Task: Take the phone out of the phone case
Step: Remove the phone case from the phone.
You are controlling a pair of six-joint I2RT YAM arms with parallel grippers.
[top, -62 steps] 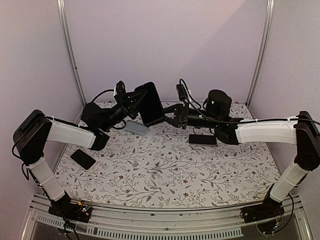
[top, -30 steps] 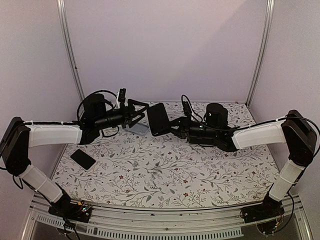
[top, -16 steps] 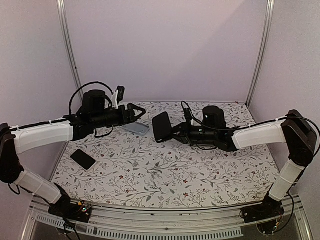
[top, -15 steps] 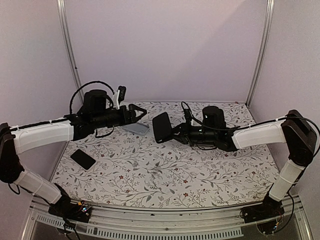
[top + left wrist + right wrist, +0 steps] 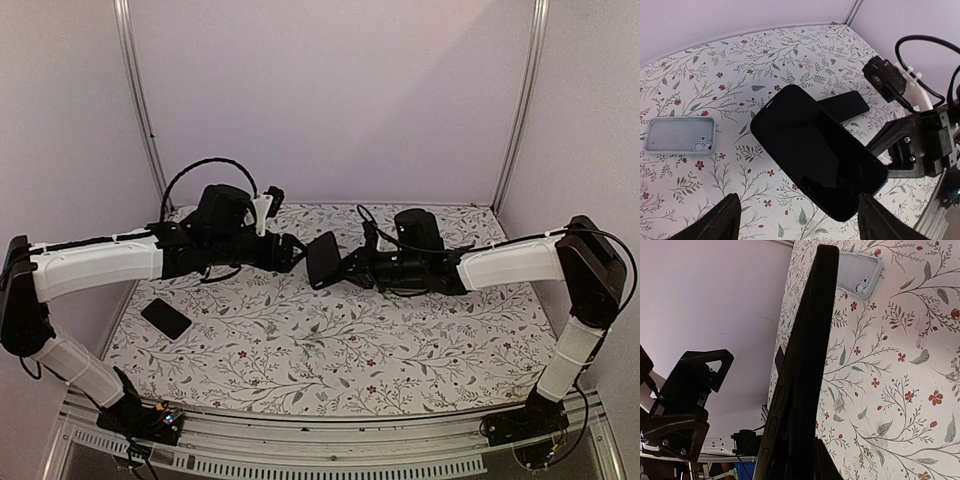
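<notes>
Phone (image 5: 815, 155) is off the table (image 5: 790, 60), clamped in your right gripper (image 5: 905, 145). Your left gripper (image 5: 290, 252) faces it, fingers (image 5: 725, 220) spread wide; the grey case (image 5: 680, 135) lies flat at the phone's 9 o'clock

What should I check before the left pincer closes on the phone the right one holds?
1. Right pincer clamping black phone off the table: ok.
2. Left pincer open, fingers spread: ok.
3. Phone far enough in between the left fingers: cannot tell.
4. Phone face towards left wrist camera, edge-on to the right one: ok.
5. Case on the held phone: cannot tell.
6. Grey case flat on table, apart from phone: ok.
</notes>
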